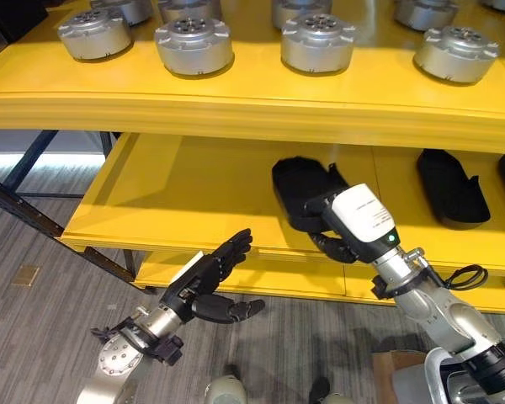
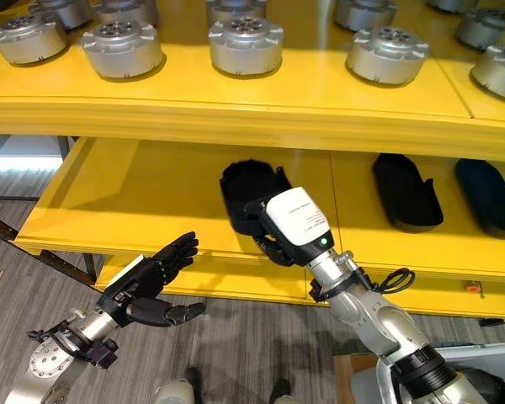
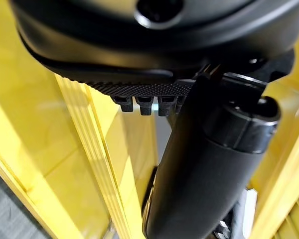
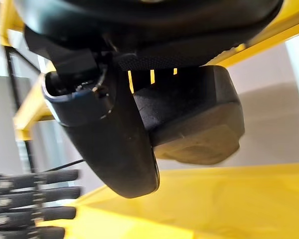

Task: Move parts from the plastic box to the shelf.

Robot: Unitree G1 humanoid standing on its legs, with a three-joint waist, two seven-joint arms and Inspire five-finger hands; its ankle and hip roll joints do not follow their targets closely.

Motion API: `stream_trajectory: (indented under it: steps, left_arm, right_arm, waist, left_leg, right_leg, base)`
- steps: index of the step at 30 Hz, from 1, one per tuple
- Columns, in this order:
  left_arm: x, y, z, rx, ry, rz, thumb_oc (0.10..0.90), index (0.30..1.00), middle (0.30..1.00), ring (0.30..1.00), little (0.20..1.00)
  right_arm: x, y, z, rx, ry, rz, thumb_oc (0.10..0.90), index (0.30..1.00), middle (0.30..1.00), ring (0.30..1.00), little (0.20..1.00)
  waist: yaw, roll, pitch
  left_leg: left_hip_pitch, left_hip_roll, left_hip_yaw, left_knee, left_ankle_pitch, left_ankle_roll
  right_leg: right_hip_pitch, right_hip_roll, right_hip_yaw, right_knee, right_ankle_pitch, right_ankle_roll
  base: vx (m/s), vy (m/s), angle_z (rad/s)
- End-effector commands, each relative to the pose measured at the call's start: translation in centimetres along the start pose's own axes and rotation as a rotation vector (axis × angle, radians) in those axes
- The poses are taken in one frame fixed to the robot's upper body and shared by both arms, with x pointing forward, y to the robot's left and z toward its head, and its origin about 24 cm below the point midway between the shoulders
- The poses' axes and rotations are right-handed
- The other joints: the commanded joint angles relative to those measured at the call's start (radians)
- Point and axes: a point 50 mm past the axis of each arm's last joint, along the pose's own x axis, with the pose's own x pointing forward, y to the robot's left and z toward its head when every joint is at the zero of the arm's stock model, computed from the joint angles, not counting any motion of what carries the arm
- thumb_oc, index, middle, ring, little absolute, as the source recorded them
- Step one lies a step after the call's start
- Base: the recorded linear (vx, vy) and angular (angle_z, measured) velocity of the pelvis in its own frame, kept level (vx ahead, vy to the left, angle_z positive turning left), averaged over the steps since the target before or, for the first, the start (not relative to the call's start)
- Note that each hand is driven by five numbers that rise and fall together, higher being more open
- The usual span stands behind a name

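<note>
Nearest the camera, the left hand (image 1: pixel 209 282) is hovering empty below the shelf's front edge, fingers straight and spread, probably waiting clear of the work. Beyond it, the right hand (image 2: pixel 273 246) is gripping a black part (image 1: pixel 301 192), thumb and fingers closing around it, and is setting it on the yellow lower shelf (image 1: pixel 177 198) beside two similar black parts (image 1: pixel 451 187). Silver round parts (image 1: pixel 194 44) are lining the upper shelf (image 1: pixel 236 105).

Glossy yellow painted shelf boards (image 1: pixel 194 189) are seen, pretty reflective. Round silver machined-metal parts (image 1: pixel 194 46) look satin-smooth. The black oblong part (image 2: pixel 251 195) looks matt, plastic-like. Grey floor carpet (image 1: pixel 34 320) looks rough.
</note>
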Motion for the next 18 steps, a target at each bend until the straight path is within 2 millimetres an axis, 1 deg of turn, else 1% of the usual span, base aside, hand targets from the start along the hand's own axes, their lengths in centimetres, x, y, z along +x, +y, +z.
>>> stream_trajectory:
  steps: [1, 2, 3, 4, 6, 8, 9, 10, 12, 16, 18]
  left_arm:
    - [1.0, 0.8, 4.6, 0.061, -0.242, -0.007, 0.9, 1.0, 1.0, 1.0, 1.0]
    - [1.1, 0.8, 4.5, 0.062, -0.224, -0.015, 0.9, 1.0, 1.0, 1.0, 1.0]
    - [1.1, 0.8, 4.5, 0.062, -0.221, -0.017, 0.9, 1.0, 1.0, 1.0, 1.0]
    - [1.0, 0.8, 4.0, 0.067, -0.188, -0.032, 0.9, 1.0, 1.0, 1.0, 1.0]
    - [0.9, 0.8, 3.8, 0.061, -0.182, -0.036, 0.9, 1.0, 1.0, 1.0, 1.0]
    - [0.8, 1.0, 4.0, 0.067, -0.183, -0.03, 0.9, 1.0, 1.0, 1.0, 1.0]
    - [0.9, 1.1, 4.1, 0.061, -0.184, -0.017, 0.9, 1.0, 1.0, 1.0, 1.0]
    - [0.9, 1.1, 4.1, 0.061, -0.184, -0.016, 0.9, 1.0, 1.0, 1.0, 1.0]
    - [1.1, 1.5, 4.6, 0.07, -0.198, 0.01, 0.9, 1.0, 1.0, 1.0, 1.0]
    - [1.5, 1.7, 5.1, 0.08, -0.223, 0.02, 0.9, 1.0, 1.0, 1.0, 1.0]
    - [1.8, 1.6, 5.4, 0.089, -0.233, 0.023, 0.9, 1.0, 1.0, 1.0, 1.0]
  right_arm:
    - [3.1, -3.9, 0.4, 0.012, -0.06, -0.262, 0.4, 0.3, 0.3, 0.3, 0.3]
    - [2.8, -3.6, -0.5, 0.013, -0.012, -0.256, 0.4, 0.3, 0.3, 0.3, 0.3]
    - [2.7, -3.5, -0.6, 0.017, -0.002, -0.257, 0.4, 0.3, 0.3, 0.3, 0.3]
    - [1.9, -2.7, -1.8, 0.035, 0.076, -0.255, 0.4, 0.3, 0.3, 0.3, 0.3]
    - [1.3, -2.2, -2.1, 0.03, 0.097, -0.253, 0.4, 0.3, 0.3, 0.3, 0.3]
    - [1.0, -1.9, -2.4, 0.017, 0.121, -0.252, 0.4, 0.3, 0.3, 0.3, 0.3]
    - [1.0, -1.8, -2.5, 0.013, 0.137, -0.251, 0.4, 0.3, 0.3, 0.3, 0.3]
    - [1.0, -1.8, -2.5, 0.013, 0.138, -0.252, 0.4, 0.3, 0.3, 0.3, 0.3]
    - [1.3, -1.9, -2.8, -0.003, 0.167, -0.258, 0.4, 0.3, 0.3, 0.3, 0.3]
    - [1.7, -2.2, -3.0, -0.033, 0.182, -0.272, 0.4, 0.3, 0.3, 0.3, 0.3]
    - [1.9, -2.5, -3.6, -0.054, 0.217, -0.286, 0.4, 0.3, 0.3, 0.3, 0.3]
  waist:
    - [0.021, -0.029, -0.048]
    - [0.02, -0.024, -0.044]
    - [0.022, -0.024, -0.04]
    - [0.02, -0.03, -0.025]
    - [0.017, -0.029, -0.018]
    - [0.017, -0.023, -0.005]
    - [0.017, -0.023, 0.003]
    - [0.018, -0.023, 0.004]
    - [0.019, -0.024, 0.029]
    - [0.028, -0.029, 0.064]
    - [0.034, -0.032, 0.087]
  left_leg:
    - [0.046, 0.0, -0.004, -0.025, -0.018, -0.01]
    - [0.047, -0.005, -0.004, -0.026, -0.028, -0.006]
    - [0.042, -0.005, 0.006, -0.023, -0.021, 0.001]
    - [0.04, -0.033, -0.007, 0.015, -0.05, 0.011]
    - [0.03, -0.047, -0.015, 0.029, -0.059, 0.022]
    - [0.03, -0.065, -0.017, 0.026, -0.068, 0.031]
    - [0.029, -0.07, -0.016, 0.027, -0.072, 0.035]
    - [0.029, -0.07, -0.016, 0.027, -0.073, 0.036]
    - [0.014, -0.074, -0.014, 0.035, -0.084, 0.04]
    - [-0.026, -0.077, -0.021, 0.071, -0.096, 0.041]
    - [-0.057, -0.077, -0.029, 0.103, -0.099, 0.038]
  right_leg:
    - [-0.063, 0.007, -0.01, 0.127, -0.1, -0.026]
    - [-0.068, -0.01, -0.017, 0.157, -0.101, -0.017]
    - [-0.075, -0.015, -0.029, 0.166, -0.094, -0.022]
    - [-0.065, -0.034, -0.01, 0.172, -0.083, -0.009]
    - [-0.07, -0.037, 0.005, 0.159, -0.061, 0.001]
    - [-0.076, -0.045, 0.022, 0.141, -0.035, 0.024]
    - [-0.081, -0.052, 0.028, 0.135, -0.025, 0.034]
    - [-0.08, -0.052, 0.029, 0.135, -0.025, 0.034]
    - [-0.096, -0.062, 0.038, 0.129, -0.016, 0.05]
    - [-0.115, -0.065, 0.041, 0.138, -0.02, 0.051]
    - [-0.126, -0.058, 0.044, 0.15, -0.028, 0.043]
  base:
    - [0.13, 0.307, -0.02]
    - [0.08, 0.17, 0.0]
    - [0.13, 0.231, 0.07]
    - [0.1, 0.153, 0.12]
    - [0.09, 0.12, 0.14]
    - [0.03, 0.086, 0.01]
    - [0.02, 0.053, -0.09]
    - [-0.03, 0.025, -0.06]
    - [-0.1, -0.003, -0.04]
    - [-0.12, -0.037, -0.05]
    - [-0.13, -0.08, -0.07]
